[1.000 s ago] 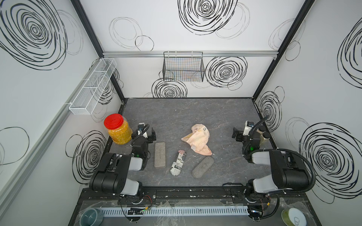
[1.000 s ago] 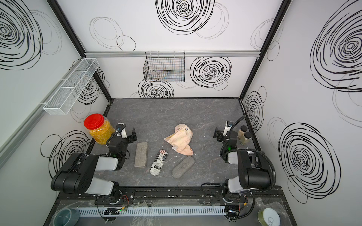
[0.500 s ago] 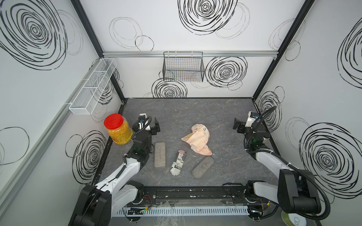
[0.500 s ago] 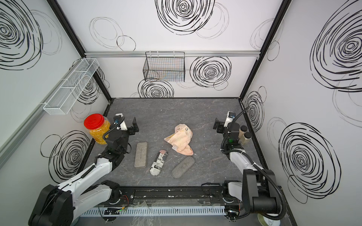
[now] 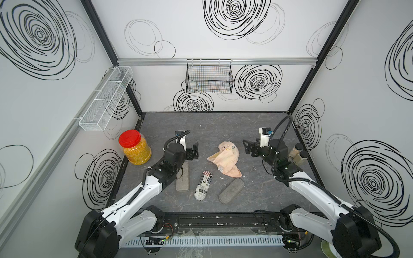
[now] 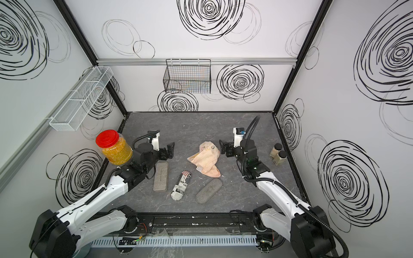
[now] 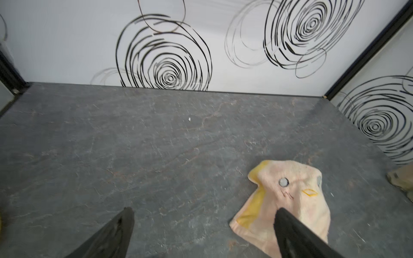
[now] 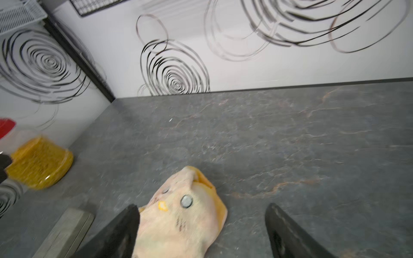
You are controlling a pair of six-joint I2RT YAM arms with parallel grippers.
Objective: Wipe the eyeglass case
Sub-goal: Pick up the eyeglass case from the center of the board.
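Both arms just swung out from rest: your R gripper [image 5: 246, 147] now hangs by the cloth [image 5: 226, 157], jaws wide, empty; L gripper [image 5: 194, 150] is wide open and empty too. The eyeglass cases [image 5: 203, 185] lie untouched near the front, so cloth pickup comes 1st.

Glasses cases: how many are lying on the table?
3. In a row near the front: a grey rectangular case leftmost, a newspaper-print case in the middle, and a grey oval case rightmost. None looks hidden.

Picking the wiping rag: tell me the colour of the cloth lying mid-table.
The cloth is pale pink with yellow patches, clearest in the right wrist view.
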